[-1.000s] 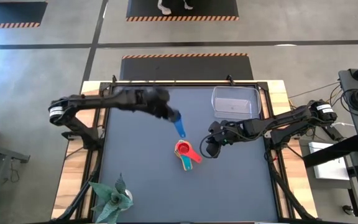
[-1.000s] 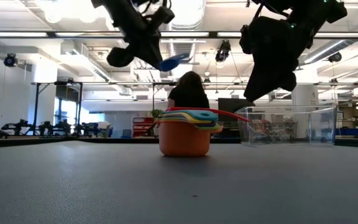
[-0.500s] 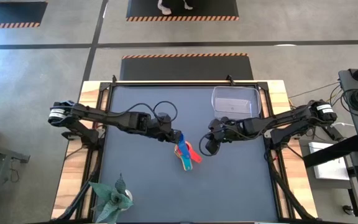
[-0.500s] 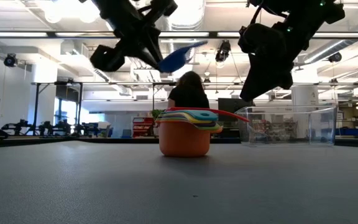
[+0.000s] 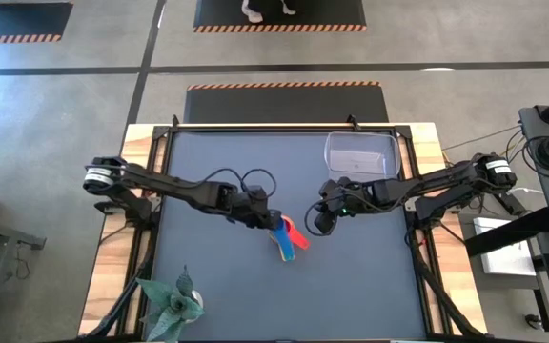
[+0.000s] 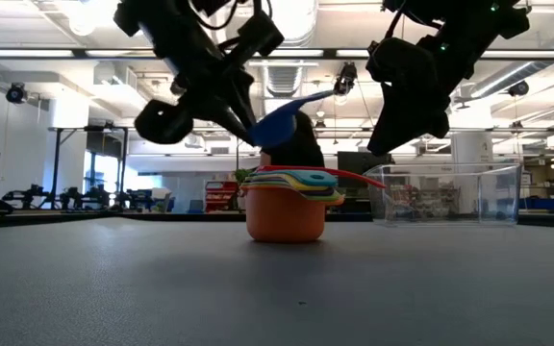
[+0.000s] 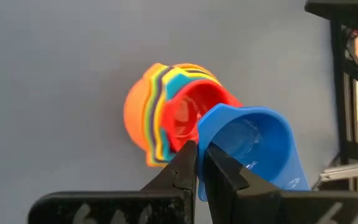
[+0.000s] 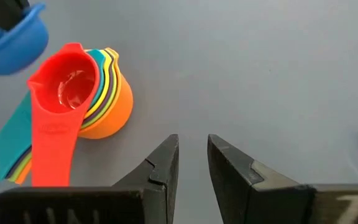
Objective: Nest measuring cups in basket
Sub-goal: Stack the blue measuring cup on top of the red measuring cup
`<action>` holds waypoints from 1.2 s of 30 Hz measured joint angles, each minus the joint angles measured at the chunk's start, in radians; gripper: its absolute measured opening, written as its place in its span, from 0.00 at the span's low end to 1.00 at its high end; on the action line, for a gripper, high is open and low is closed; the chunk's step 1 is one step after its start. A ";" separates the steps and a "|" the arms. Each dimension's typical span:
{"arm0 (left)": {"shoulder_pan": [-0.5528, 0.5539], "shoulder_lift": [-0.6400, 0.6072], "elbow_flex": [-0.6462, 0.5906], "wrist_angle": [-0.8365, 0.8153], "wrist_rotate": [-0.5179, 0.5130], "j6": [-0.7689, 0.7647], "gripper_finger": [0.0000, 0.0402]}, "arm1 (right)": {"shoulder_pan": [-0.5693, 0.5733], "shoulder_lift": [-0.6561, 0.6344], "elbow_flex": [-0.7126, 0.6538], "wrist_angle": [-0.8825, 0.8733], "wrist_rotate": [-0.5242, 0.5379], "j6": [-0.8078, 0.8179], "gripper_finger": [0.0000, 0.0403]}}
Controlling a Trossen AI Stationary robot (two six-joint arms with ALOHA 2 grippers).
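Note:
Several nested measuring cups [image 5: 288, 238] stand mid-table, an orange cup [image 6: 285, 216] at the bottom and a red cup [image 8: 64, 87] on top, handles fanned toward the near edge. My left gripper [image 7: 196, 163] hangs just above the stack [image 7: 160, 115], shut on a blue cup [image 7: 253, 143]. My right gripper [image 8: 193, 152] hovers to the stack's right, slightly open, with nothing between its fingers. The clear basket [image 5: 360, 156] sits at the far right. My left gripper pinches the blue cup's bowl rim [image 7: 205, 186] between its two fingers, on the side away from the handle [image 6: 320, 96]. The fingers slant down from the table's left. The cup hangs clear and tilted, its handle rising, just above the red cup [image 7: 188, 112].
A green paper plant [image 5: 172, 301] stands at the near left corner. The basket [image 6: 445, 192] stands behind and to the right of the stack. Bare grey mat lies to the left of and in front of the cups. A person [image 6: 294, 144] sits in the room beyond the table.
My left gripper has carried the blue cup down and toward the table's near edge, ending right over the stack. It has rolled on the way, so the cup's handle now tips upward. The stack has stayed where it was.

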 joint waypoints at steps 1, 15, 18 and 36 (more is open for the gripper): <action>0.000 0.008 0.000 0.015 0.006 -0.002 0.00 | 0.000 0.000 0.000 0.000 0.000 -0.002 0.19; -0.007 0.047 0.000 0.029 0.045 -0.055 0.12 | 0.000 0.000 -0.001 -0.001 -0.002 -0.005 0.19; -0.007 0.047 0.000 0.028 0.045 -0.054 0.17 | 0.000 0.000 -0.003 -0.001 -0.002 -0.005 0.19; -0.076 0.012 0.000 0.018 0.180 0.266 0.28 | 0.000 0.006 -0.020 0.002 -0.013 -0.006 0.19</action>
